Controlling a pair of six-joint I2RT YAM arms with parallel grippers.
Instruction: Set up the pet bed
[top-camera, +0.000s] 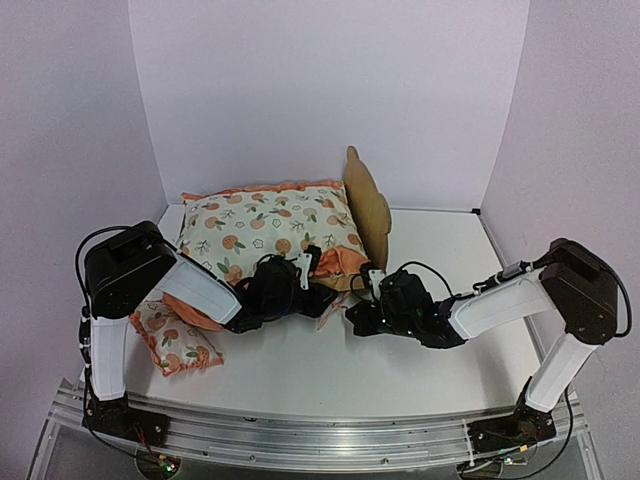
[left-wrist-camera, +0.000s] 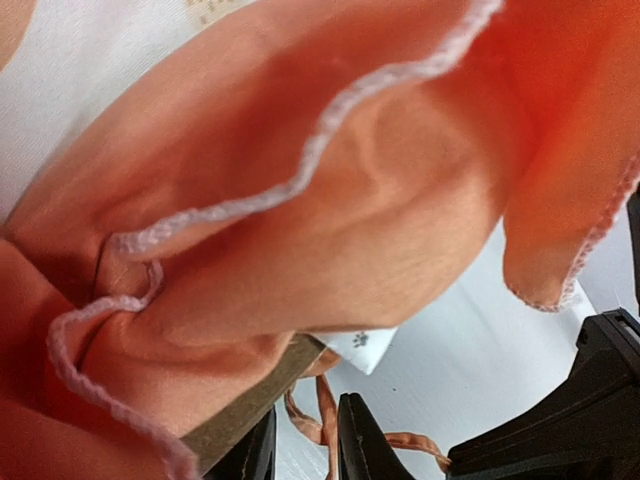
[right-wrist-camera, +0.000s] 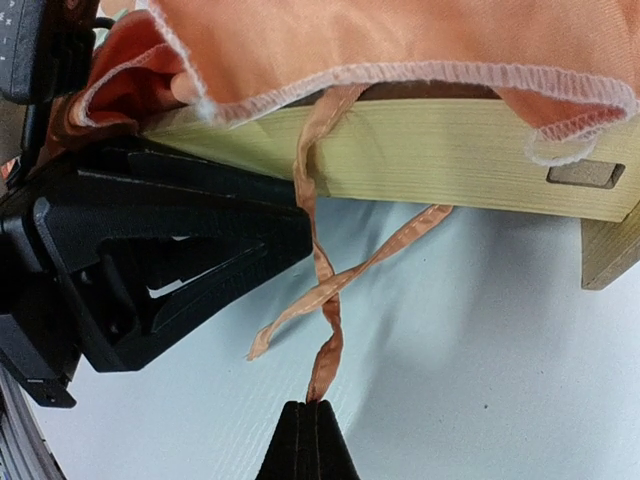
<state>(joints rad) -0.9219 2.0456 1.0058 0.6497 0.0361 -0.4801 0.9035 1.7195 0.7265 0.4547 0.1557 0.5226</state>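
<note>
White matte tabletop (top-camera: 420, 370), pale lavender walls (top-camera: 330, 90) on three sides. Pet bed (top-camera: 368, 210) sits mid-table towards the back. Its scalloped plywood headboard stands upright on the right end, light tan with a smooth face.

Mattress cushion (top-camera: 270, 230) lies on the frame: cream cotton with an orange fruit print, puffy, and it hides the top of the base. Its ruffle (left-wrist-camera: 380, 200) is plain orange woven cloth, wavy, with a pale overlocked thread edge. It drapes over the side rail (right-wrist-camera: 450, 150), which shows straight-grained plywood with a rectangular slot near one end. Small matching pillow (top-camera: 178, 340) is flat on the table at front left, by the left arm and off the bed.

Right gripper (right-wrist-camera: 316, 420): jaws pressed together, pinching the end of a thin crinkled orange tie ribbon (right-wrist-camera: 320, 270). The ribbon hangs from under the ruffle, crosses another strand and runs to the fingertips.

Left gripper (left-wrist-camera: 306, 425): black fingers narrowly apart at the rail's lower edge under the ruffle, with ribbon strands running in the gap (no visible pinch on them). Both grippers sit close together along the near side of the frame, just beside each other.
</note>
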